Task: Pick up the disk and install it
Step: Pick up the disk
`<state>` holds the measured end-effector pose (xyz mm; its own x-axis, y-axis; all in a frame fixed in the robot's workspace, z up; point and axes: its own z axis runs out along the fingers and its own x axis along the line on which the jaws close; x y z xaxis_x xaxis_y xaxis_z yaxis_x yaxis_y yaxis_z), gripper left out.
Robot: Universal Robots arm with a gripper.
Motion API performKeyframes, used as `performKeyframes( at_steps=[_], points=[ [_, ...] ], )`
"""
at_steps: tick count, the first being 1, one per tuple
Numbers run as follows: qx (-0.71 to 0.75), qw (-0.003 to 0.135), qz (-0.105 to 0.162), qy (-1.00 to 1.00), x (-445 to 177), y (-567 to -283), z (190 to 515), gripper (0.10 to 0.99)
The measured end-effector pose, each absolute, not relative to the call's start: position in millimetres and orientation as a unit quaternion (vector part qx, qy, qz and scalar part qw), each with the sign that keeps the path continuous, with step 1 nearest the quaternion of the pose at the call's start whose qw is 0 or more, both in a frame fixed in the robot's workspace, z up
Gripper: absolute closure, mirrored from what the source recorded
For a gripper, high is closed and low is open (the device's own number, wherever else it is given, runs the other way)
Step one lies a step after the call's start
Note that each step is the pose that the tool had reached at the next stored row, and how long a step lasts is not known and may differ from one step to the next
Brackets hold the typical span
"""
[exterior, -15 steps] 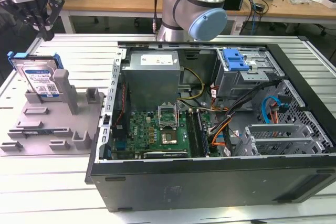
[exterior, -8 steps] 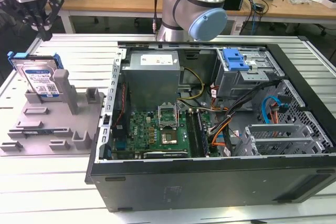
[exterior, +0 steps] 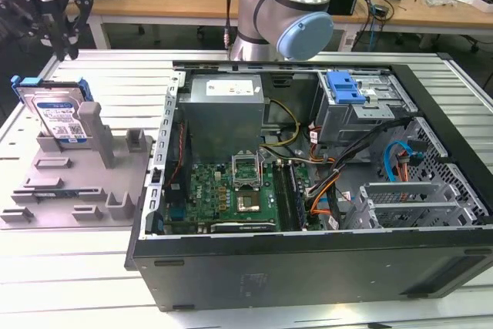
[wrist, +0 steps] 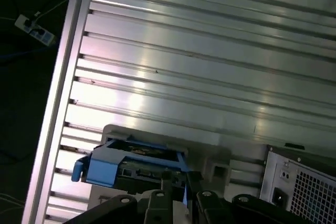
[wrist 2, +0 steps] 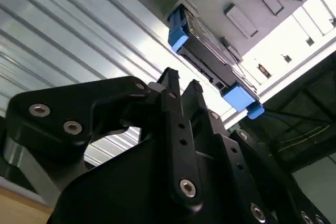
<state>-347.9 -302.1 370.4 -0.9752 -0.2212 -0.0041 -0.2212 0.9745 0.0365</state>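
Upright, the disk (exterior: 58, 115) stands in the grey fixture tray (exterior: 46, 198)

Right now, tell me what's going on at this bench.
A robot arm is going for the disk, which stands upright in the grey tray on the exterior view's left, beside an open computer case. The pincer hangs just above the disk, fingertips close together and holding nothing. The disk is not yet picked up or installed.

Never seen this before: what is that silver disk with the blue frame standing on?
The disk stands upright in the grey fixture tray; its lower edge is hidden behind the tray's posts.
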Motion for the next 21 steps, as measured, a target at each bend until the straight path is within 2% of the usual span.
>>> performKeyframes(
  at_steps=[1,2,3,4,5,21],
  points=[
    [0.122,0.000,-0.018,-0.992,-347.9,-302.2,370.4,0.792],
    [0.129,0.001,-0.018,-0.991,-347.9,-302.2,370.4,0.792],
    [0.143,0.001,-0.018,-0.990,-347.9,-302.2,370.4,0.667],
    [0.149,0.001,-0.018,-0.989,-347.8,-302.2,370.4,0.667],
    [0.158,0.002,-0.018,-0.987,-347.7,-302.2,370.4,0.604],
    [0.326,0.005,-0.018,-0.945,-347.6,-302.2,370.2,0.604]
  ],
)
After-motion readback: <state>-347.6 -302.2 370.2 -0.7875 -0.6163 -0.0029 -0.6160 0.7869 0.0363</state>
